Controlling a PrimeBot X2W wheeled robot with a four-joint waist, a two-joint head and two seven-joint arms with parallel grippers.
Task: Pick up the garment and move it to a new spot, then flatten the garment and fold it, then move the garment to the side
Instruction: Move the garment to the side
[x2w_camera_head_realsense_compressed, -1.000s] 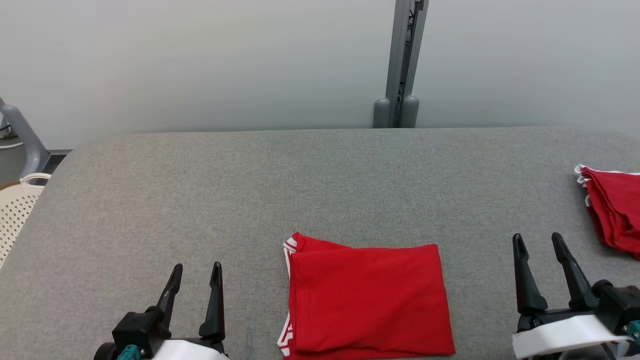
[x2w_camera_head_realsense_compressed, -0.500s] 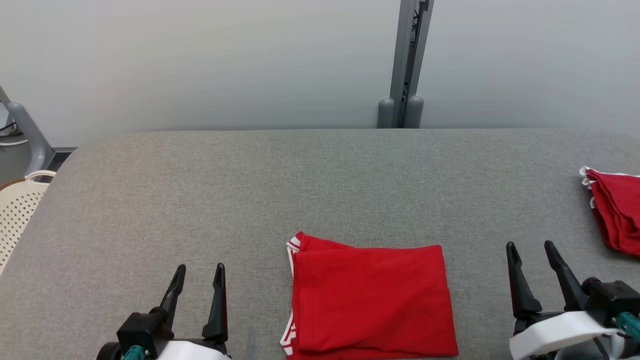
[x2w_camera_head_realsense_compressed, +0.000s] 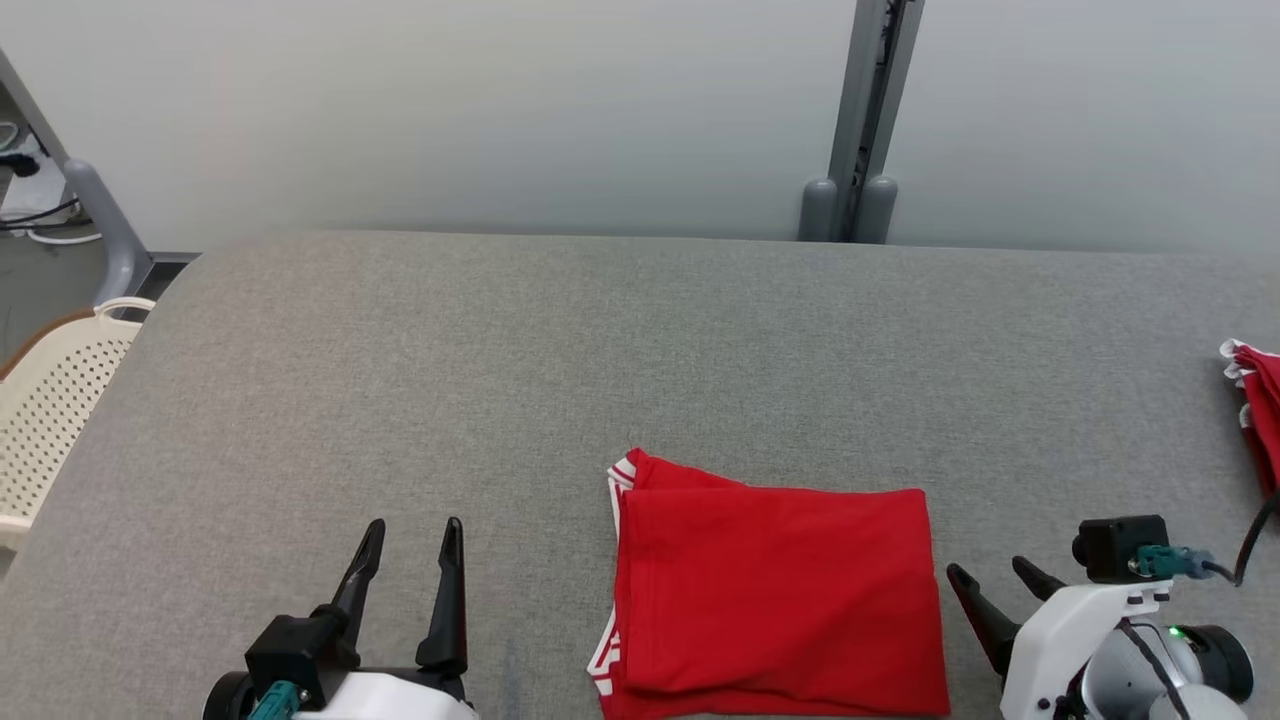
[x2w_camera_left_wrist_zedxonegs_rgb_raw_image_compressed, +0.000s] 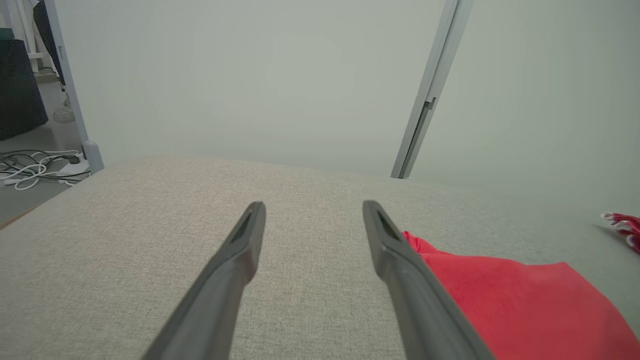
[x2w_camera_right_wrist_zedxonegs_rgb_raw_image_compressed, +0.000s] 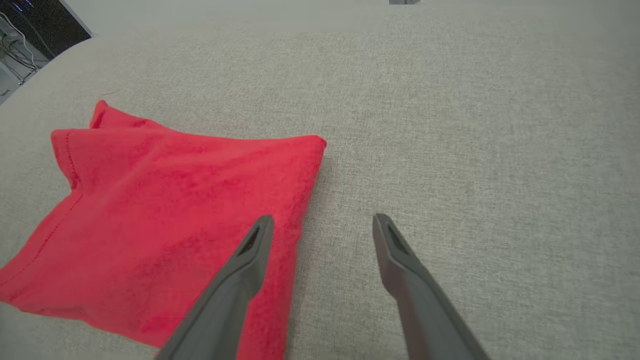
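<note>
A folded red garment (x2w_camera_head_realsense_compressed: 775, 600) with white trim lies flat on the grey table (x2w_camera_head_realsense_compressed: 600, 380), near its front edge. My left gripper (x2w_camera_head_realsense_compressed: 415, 540) stands open to the garment's left, fingers pointing away, holding nothing. The left wrist view has the garment (x2w_camera_left_wrist_zedxonegs_rgb_raw_image_compressed: 520, 305) just right of the open gripper (x2w_camera_left_wrist_zedxonegs_rgb_raw_image_compressed: 312, 212). My right gripper (x2w_camera_head_realsense_compressed: 990, 578) is open and tilted toward the garment's right edge. In the right wrist view its left finger (x2w_camera_right_wrist_zedxonegs_rgb_raw_image_compressed: 250, 250) hangs over the garment's (x2w_camera_right_wrist_zedxonegs_rgb_raw_image_compressed: 165, 210) right edge and the other finger over bare table.
Another red garment (x2w_camera_head_realsense_compressed: 1258, 410) with white trim lies at the table's far right edge. A cream perforated basket (x2w_camera_head_realsense_compressed: 50, 400) stands off the left side. A grey wall and a vertical post (x2w_camera_head_realsense_compressed: 860, 130) rise behind the table. Cables lie on the floor (x2w_camera_left_wrist_zedxonegs_rgb_raw_image_compressed: 30, 167) at the left.
The head camera has turned left, so the whole picture shifts right. My right gripper has swung inward and tipped toward the garment's right edge. The left gripper holds still.
</note>
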